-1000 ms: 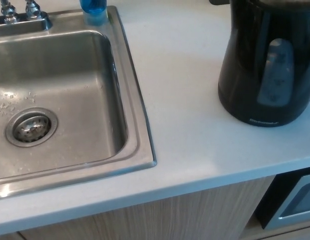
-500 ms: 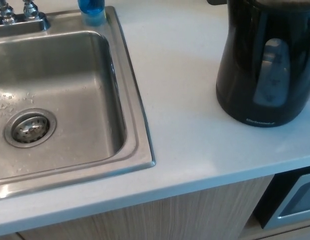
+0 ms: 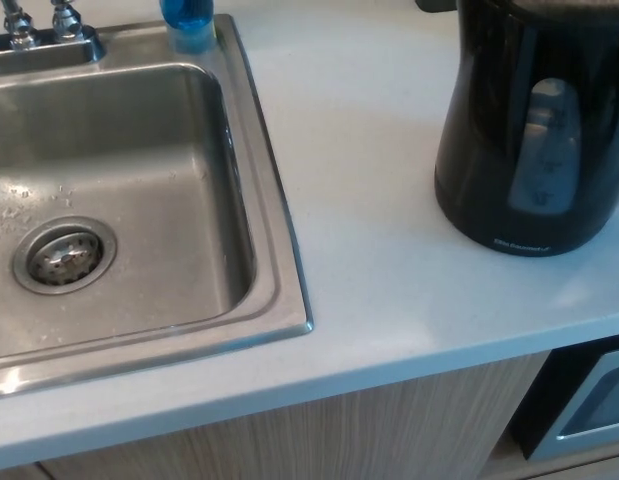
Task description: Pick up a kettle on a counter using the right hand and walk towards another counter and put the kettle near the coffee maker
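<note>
A black electric kettle (image 3: 529,130) with a grey water-level window stands upright on the white counter (image 3: 379,230) at the upper right of the head view. Its top is cut off by the picture's edge. Neither of my hands shows in this view, and no coffee maker is visible.
A stainless steel sink (image 3: 259,250) with a round drain (image 3: 63,255) fills the left side. A tap base (image 3: 39,30) and a blue bottle (image 3: 187,20) sit at its back rim. Below the counter are a wood cabinet front (image 3: 319,440) and an appliance (image 3: 584,405) at the lower right.
Only the camera has wavered slightly; the kettle and the sink stay where they were.
</note>
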